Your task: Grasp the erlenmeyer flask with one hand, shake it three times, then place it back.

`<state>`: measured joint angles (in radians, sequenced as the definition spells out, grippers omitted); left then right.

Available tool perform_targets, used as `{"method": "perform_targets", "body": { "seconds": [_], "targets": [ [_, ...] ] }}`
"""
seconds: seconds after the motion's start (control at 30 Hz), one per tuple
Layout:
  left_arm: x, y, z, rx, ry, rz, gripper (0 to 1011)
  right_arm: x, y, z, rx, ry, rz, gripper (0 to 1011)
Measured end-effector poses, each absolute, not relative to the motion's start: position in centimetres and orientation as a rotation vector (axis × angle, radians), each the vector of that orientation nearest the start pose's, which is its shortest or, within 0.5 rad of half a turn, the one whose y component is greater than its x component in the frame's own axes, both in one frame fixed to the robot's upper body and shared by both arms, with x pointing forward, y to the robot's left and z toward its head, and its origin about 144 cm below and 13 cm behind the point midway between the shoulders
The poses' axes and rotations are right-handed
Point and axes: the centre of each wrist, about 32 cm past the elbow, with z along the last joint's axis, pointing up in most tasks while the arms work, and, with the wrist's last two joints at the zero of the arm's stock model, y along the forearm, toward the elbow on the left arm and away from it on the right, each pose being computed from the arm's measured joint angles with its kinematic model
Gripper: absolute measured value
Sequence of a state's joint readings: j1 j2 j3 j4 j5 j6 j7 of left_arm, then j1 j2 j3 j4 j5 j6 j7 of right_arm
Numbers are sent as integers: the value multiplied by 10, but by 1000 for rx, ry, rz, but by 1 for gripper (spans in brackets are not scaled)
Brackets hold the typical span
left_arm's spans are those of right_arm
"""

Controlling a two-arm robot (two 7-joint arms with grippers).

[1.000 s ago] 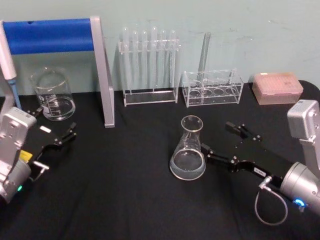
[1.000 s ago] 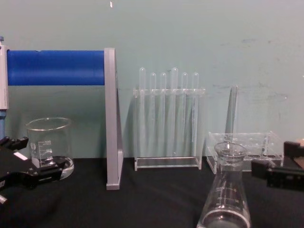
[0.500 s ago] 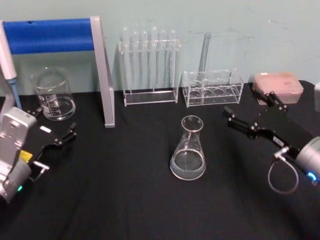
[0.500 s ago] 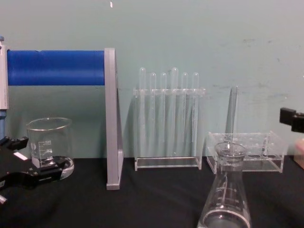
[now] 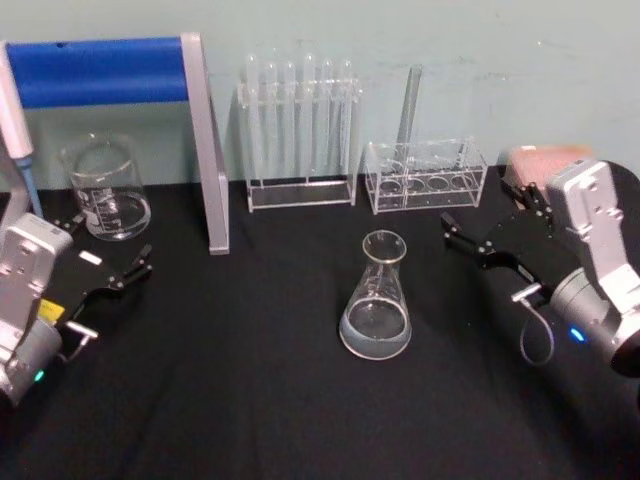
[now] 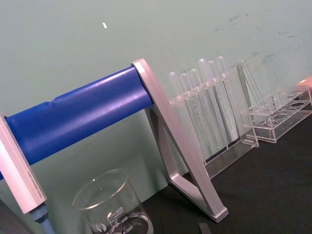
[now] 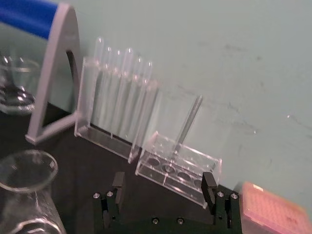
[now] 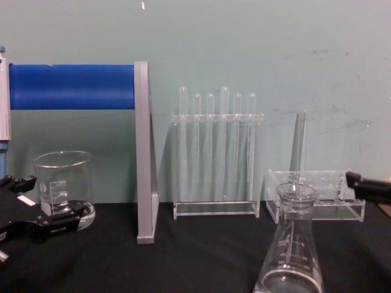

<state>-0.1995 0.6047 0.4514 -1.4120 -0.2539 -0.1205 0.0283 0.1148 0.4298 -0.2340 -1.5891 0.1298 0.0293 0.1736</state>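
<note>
Your right gripper (image 5: pixel 484 227) has drawn back from the erlenmeyer flask (image 5: pixel 377 297), fingers spread and empty, flask upright on black table (image 5: pixel 250 400), left gripper (image 5: pixel 110 255) parked open near beaker (image 5: pixel 105 189).

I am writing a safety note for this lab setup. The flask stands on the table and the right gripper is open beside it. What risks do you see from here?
1. The right gripper sits open to the right of the erlenmeyer flask, near the right end of the low clear rack. A careless swing could probably knock either one.
2. The flask is smooth glass with a narrow neck; a grasp too high or off-centre might tip it.
3. The left gripper rests near the beaker, so any movement there could bump it.
</note>
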Motion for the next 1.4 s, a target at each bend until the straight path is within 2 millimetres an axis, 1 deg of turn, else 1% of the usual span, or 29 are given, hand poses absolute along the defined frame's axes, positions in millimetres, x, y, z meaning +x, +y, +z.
{"method": "perform_targets", "body": {
  "seconds": [0.23,0.5,1.4],
  "targets": [
    [489,310,1140,305,-285,1248,1001,489,-277,1166,-288,-272,-1182,1003],
    [489,310,1140,304,-285,1248,1001,490,-277,1156,-339,-309,-1178,1002],
    [489,310,1140,304,-285,1248,1001,489,-279,1155,-351,-317,-1177,1002]
  ]
}}
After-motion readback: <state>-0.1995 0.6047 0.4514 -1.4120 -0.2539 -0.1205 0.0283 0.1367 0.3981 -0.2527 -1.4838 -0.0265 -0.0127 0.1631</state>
